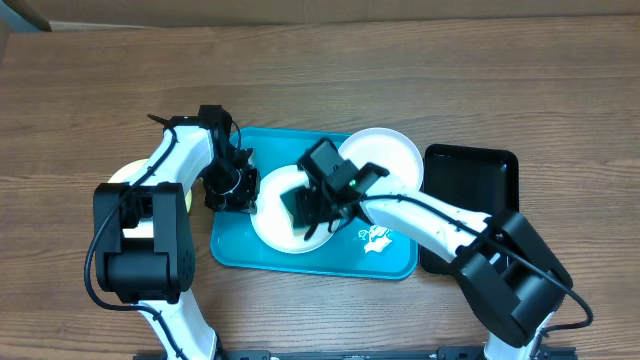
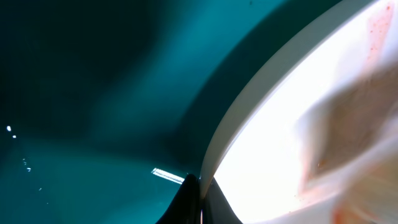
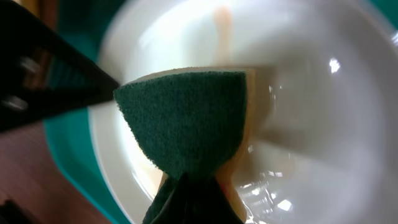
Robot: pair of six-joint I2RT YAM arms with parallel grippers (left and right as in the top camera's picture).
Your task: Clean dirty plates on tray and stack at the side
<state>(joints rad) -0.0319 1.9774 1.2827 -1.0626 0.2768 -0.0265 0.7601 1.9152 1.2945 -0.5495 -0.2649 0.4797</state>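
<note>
A white plate lies in the left half of the turquoise tray. My left gripper is shut on this plate's left rim; the left wrist view shows the jaws pinching the rim of the plate, which has faint red specks. My right gripper is shut on a green-and-yellow sponge pressed onto the wet plate. A faint orange smear sits near the plate's far rim. A second white plate rests at the tray's back right corner. A pale yellow-green plate lies left of the tray, mostly hidden by my left arm.
A smaller black tray stands right of the turquoise tray. A small white splash design is printed on the tray's front right part. Bare wooden table surrounds the trays.
</note>
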